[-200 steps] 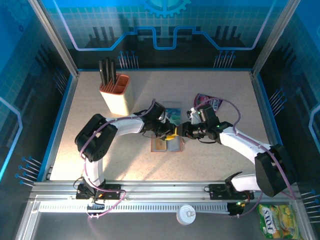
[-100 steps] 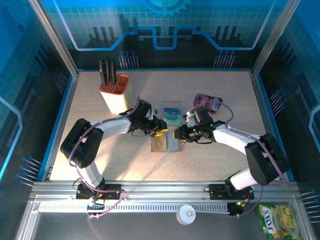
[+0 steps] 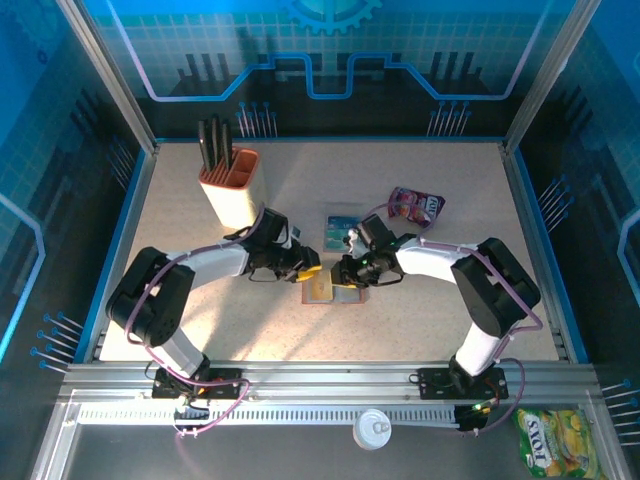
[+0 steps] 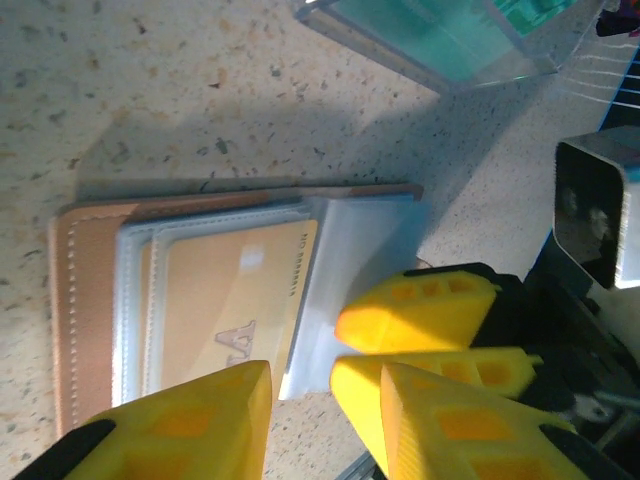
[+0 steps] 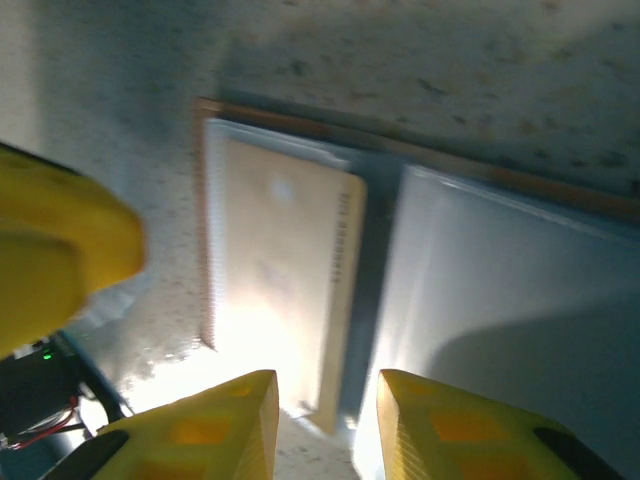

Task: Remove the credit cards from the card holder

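Top external: left tool (image 4: 325, 390) and right tool (image 5: 328, 390) hang parted, empty, over the card holder (image 4: 85, 300).

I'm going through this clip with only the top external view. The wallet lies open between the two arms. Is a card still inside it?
Observer: Yes. The left wrist view shows one yellow-tan card tucked into one half of the open card holder.
Operator: And the other half?
Observer: In the right wrist view its grey-blue pocket looks empty.
Operator: Is anything gripping the card?
Observer: No. The right end effector hangs open over the card's long edge, with nothing pinched between its fingers.
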